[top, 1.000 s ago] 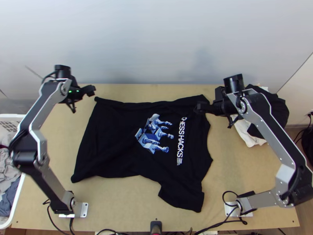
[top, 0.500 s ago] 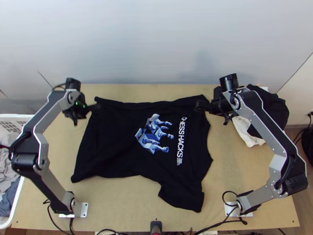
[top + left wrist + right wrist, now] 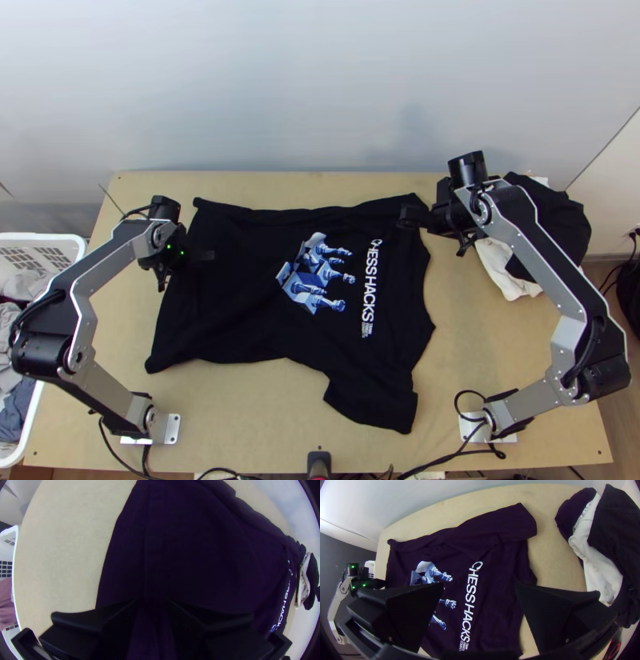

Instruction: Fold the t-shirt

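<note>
The black t-shirt (image 3: pixel 232 304) lies spread with its blue-and-white print up. Its hem side is at the left and its neck side at the right; one sleeve sticks out toward the near edge. Over the hem half is my left gripper (image 3: pixel 210 256). In the left wrist view, my left gripper (image 3: pixel 154 605) stands open by a narrow gap, with shirt fabric (image 3: pixel 200 553) seen between its fingers. My right gripper (image 3: pixel 406 217) is above the shirt's far right part. In the right wrist view, my right gripper (image 3: pixel 479 588) is wide open over the shirt (image 3: pixel 501 576), holding nothing.
A dark and white cloth pile (image 3: pixel 560 232) lies at the table's far right. A white basket (image 3: pixel 80 242) with clothes stands left of the table (image 3: pixel 256 408). Cables run along the near edge. Bare wood shows between the shirt and the near edge.
My left gripper has moved right and toward the near side, from off the shirt's far left corner to over its hem half. The right arm shifted slightly; the shirt looks unmoved.
</note>
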Motion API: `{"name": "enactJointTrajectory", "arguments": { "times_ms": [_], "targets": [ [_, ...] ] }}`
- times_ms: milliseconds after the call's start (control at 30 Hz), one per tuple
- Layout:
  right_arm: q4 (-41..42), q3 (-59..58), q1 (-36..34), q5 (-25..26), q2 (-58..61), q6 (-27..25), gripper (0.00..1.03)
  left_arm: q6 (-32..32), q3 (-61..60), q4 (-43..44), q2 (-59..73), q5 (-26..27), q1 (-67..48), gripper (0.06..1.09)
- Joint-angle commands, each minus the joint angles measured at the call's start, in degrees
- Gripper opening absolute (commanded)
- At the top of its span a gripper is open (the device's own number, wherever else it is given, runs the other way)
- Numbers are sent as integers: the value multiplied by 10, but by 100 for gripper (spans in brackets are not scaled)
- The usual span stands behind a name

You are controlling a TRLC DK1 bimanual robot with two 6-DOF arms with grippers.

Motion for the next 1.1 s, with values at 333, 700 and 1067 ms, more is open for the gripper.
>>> {"name": "enactJointTrajectory", "arguments": {
  "times_ms": [333, 700, 1067],
  "targets": [
    [0, -19, -4, 0, -20, 0, 99, 33, -27, 41, -32, -16, 29, 10],
    [0, -33, -1, -1, -27, 0, 99, 59, -4, 44, -30, -16, 82, 10],
    [0, -33, 3, -1, -23, -1, 99, 74, 43, 55, 20, -15, 124, 38]
  ]
}}
